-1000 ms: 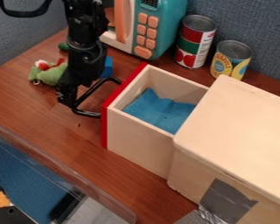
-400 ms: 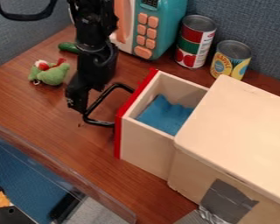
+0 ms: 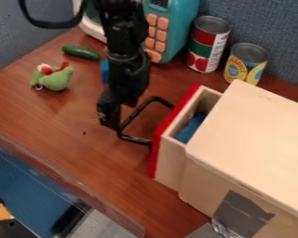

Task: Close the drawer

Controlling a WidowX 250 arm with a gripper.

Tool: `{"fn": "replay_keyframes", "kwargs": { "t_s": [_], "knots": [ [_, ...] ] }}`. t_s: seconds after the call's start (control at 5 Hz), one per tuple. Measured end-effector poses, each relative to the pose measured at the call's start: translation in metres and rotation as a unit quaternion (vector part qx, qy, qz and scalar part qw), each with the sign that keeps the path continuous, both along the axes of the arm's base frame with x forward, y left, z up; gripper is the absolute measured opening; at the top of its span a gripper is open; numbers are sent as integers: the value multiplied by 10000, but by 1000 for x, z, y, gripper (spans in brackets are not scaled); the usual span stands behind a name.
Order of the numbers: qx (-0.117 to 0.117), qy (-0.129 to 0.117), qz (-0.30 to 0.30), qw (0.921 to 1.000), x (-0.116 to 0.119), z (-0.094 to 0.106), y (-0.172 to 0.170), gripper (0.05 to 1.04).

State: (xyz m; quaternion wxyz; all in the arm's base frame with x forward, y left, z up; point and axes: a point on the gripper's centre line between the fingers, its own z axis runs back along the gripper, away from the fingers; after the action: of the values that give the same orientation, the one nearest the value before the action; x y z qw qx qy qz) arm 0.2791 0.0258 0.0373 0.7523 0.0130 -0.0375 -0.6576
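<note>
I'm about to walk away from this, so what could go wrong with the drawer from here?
The gripper sits at the outer part of the handle and could slip off. The blue cloth inside the drawer might snag under the box. An uneven push might jam the drawer, which is partly open.

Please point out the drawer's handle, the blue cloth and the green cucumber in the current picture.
Handle (image 3: pixel 136 140): camera view, on its lower bar.
Blue cloth (image 3: pixel 191 128): camera view, on its exposed part inside the drawer.
Cucumber (image 3: pixel 80 52): camera view, middle of its body.
</note>
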Motion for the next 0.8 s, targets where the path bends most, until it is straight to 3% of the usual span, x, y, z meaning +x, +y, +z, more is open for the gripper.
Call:
{"fn": "replay_keyframes", "kwargs": {
  "t_s": [0.2, 0.4, 0.8],
  "knots": [
    [-317, 107, -34, 9994, 5, -9, -10, 1001],
    [-458, 229, -167, 9985, 6, -17, -25, 1001],
    [-738, 336, -402, 9959, -2, -11, -44, 1001]
  ]
}}
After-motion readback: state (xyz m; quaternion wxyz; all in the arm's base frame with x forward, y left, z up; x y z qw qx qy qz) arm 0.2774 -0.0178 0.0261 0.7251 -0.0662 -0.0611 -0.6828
